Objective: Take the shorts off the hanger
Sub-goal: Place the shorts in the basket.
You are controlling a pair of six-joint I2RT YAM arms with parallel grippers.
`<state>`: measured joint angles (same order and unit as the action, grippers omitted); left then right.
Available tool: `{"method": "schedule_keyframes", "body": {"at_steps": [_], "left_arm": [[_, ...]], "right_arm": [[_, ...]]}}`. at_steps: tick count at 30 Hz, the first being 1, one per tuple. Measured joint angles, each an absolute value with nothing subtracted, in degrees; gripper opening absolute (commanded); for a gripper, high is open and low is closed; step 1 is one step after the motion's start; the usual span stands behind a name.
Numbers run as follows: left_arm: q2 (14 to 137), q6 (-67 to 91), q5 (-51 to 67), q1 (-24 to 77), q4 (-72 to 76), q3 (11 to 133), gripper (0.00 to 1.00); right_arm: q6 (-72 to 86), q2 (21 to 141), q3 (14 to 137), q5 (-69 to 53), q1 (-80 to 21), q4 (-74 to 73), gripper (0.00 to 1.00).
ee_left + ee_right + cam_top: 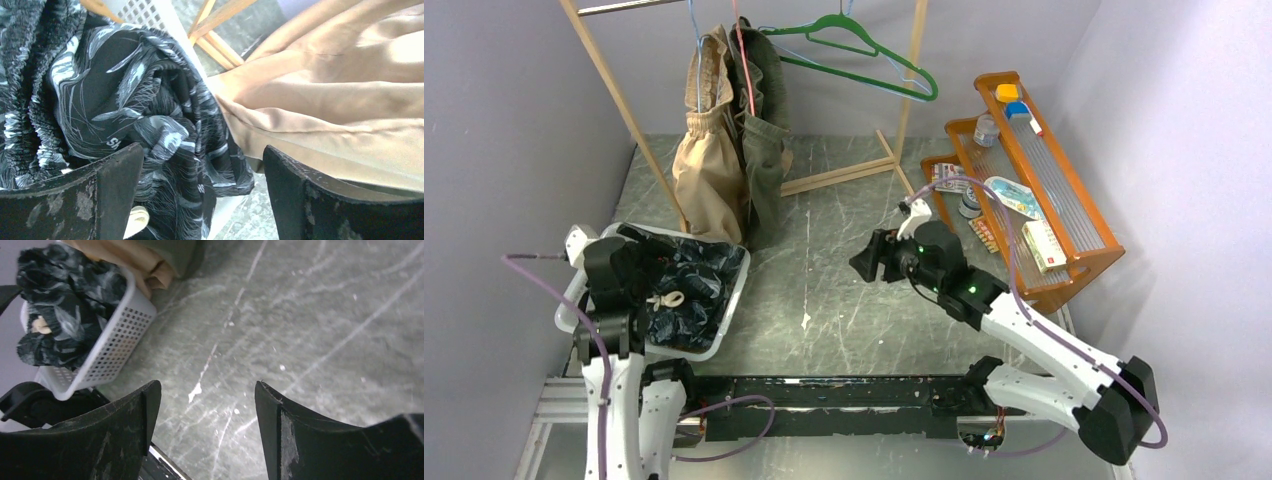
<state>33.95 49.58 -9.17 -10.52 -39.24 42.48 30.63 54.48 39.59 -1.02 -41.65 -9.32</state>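
Tan-beige shorts [706, 165] and olive green shorts [766, 150] hang on hangers from the wooden rack [614, 95]. The dark patterned shorts [686, 288] lie crumpled in a white basket [736, 285] at the left. My left gripper [636, 262] hovers over the basket's far side, jaws open. In the left wrist view, the left gripper [200, 150] has the patterned shorts [140, 100] beneath it and tan fabric [325, 90] to the right. My right gripper [869, 262] is open over bare table; the right wrist view shows this gripper [207, 385] holding nothing.
An empty green hanger [864, 50] hangs on the rack's right part. The rack's wooden foot [839, 175] crosses the table behind. An orange tiered shelf [1074, 215] with small items stands at the right. The basket [115, 340] shows at the right wrist view's upper left.
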Motion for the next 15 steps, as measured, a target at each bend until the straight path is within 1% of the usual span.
{"method": "schedule_keyframes", "body": {"at_steps": [2,5,11,15], "left_arm": [[30.68,48.77,-9.17,-10.52,-38.26,42.09,0.95],[29.12,47.05,-9.45,-10.52,-37.85,42.00,0.94],[31.16,41.69,-11.44,-10.52,-37.98,42.00,0.94],[32.93,39.18,-10.04,-10.52,-37.54,42.00,0.94]], "right_arm": [[29.08,56.93,42.81,-2.04,-41.65,-9.23,0.73],[26.76,60.95,49.41,-2.85,-41.63,-9.82,0.74],[22.61,71.13,68.58,-5.74,-41.69,-10.17,0.74],[20.86,78.56,81.87,-5.69,-41.82,-10.90,0.74]]}}
